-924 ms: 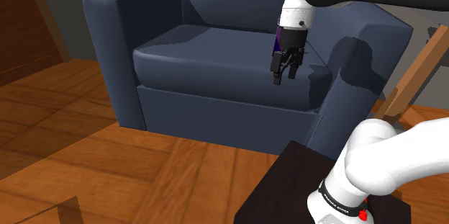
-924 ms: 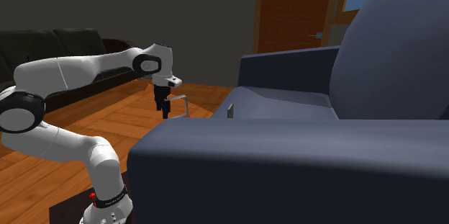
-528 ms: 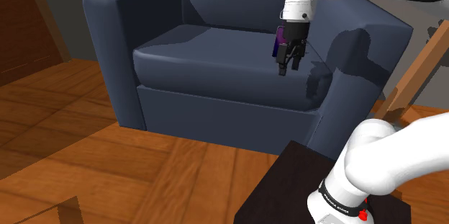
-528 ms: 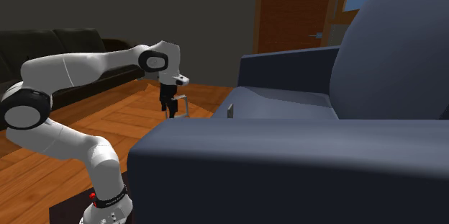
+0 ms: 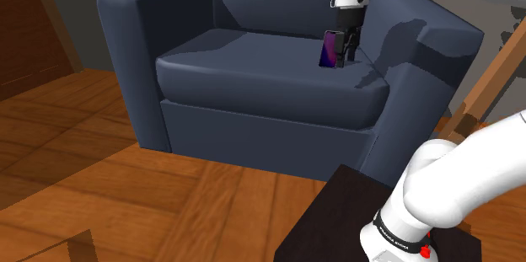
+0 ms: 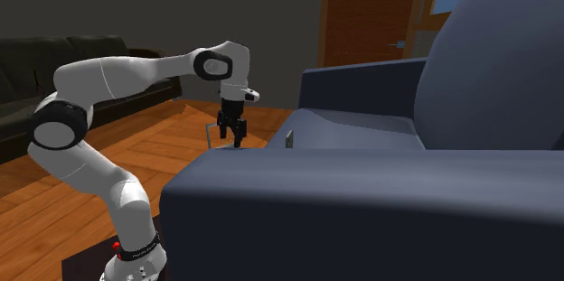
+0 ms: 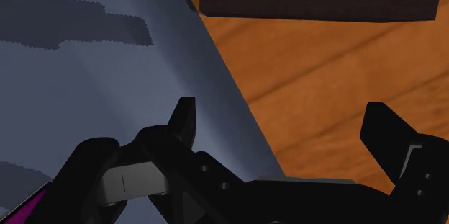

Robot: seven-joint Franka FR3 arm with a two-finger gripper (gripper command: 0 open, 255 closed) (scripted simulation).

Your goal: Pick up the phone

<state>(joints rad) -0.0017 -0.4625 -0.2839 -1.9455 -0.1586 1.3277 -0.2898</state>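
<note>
Open gripper point(image 5: 344, 53) beside the phone point(image 5: 328, 50) on the dark blue armchair point(image 5: 133, 37).

In the wrist view we see the two black fingers point(image 7: 183, 118) standing well apart with nothing between them, only the blue upholstery and the wooden floor point(image 7: 324, 64) beyond. A purple corner at the edge of that view, outside one finger, looks like the phone's screen. From the shoulder view we find the phone upright on the seat cushion point(image 5: 244, 62), near the armrest on that view's right. The gripper hangs just beside it, and we cannot tell whether they touch. That view shows a dark slab with a purple screen, while the second exterior view shows just a thin grey edge point(image 6: 289, 138), with the gripper point(image 6: 235, 138) apart from it. That view also shows the white arm point(image 6: 126, 71) reaching over from the stand point(image 6: 90, 266), and a dark sofa point(image 6: 54, 53) behind it.
</note>
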